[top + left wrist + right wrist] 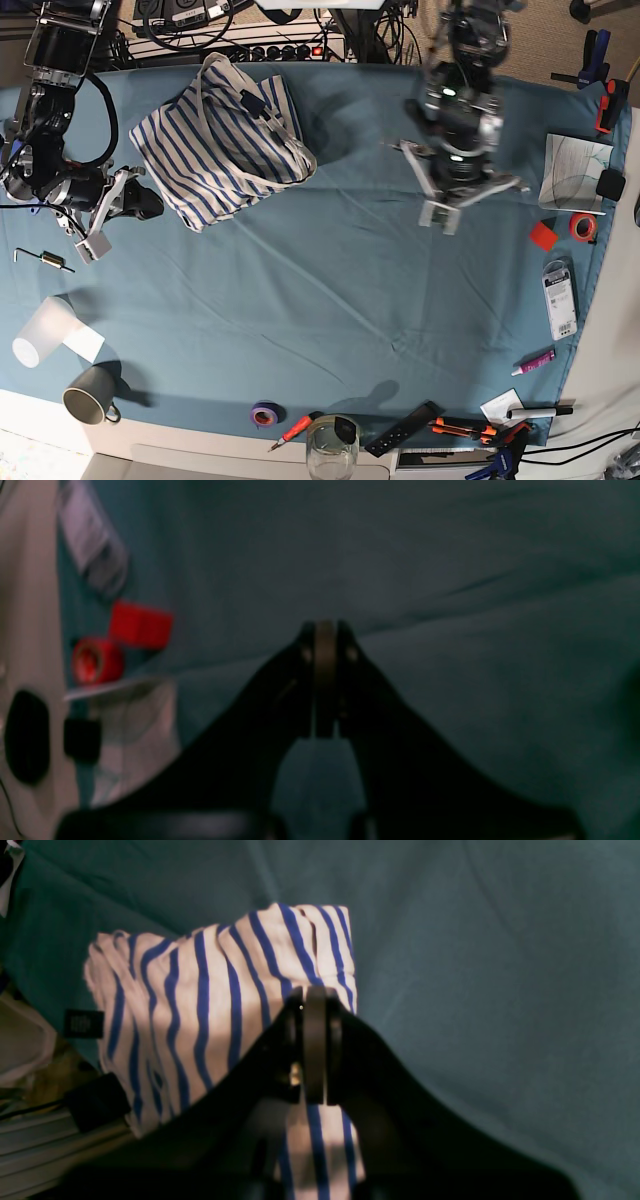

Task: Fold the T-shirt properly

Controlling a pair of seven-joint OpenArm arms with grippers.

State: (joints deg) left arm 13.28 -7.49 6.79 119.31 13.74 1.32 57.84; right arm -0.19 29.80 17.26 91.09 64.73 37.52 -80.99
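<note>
The T-shirt, white with blue stripes, lies folded in a bundle at the far left of the teal cloth. My right gripper sits at the bundle's left edge. In the right wrist view its fingers are shut, pads together, over the striped fabric, and nothing shows between them. My left arm hovers over the cloth at the far right of centre. The left gripper is shut and empty above bare teal cloth.
A red tape roll, a red block and a packet lie along the right edge. A mug, a white cup, a glass and hand tools line the front. Cables crowd the back.
</note>
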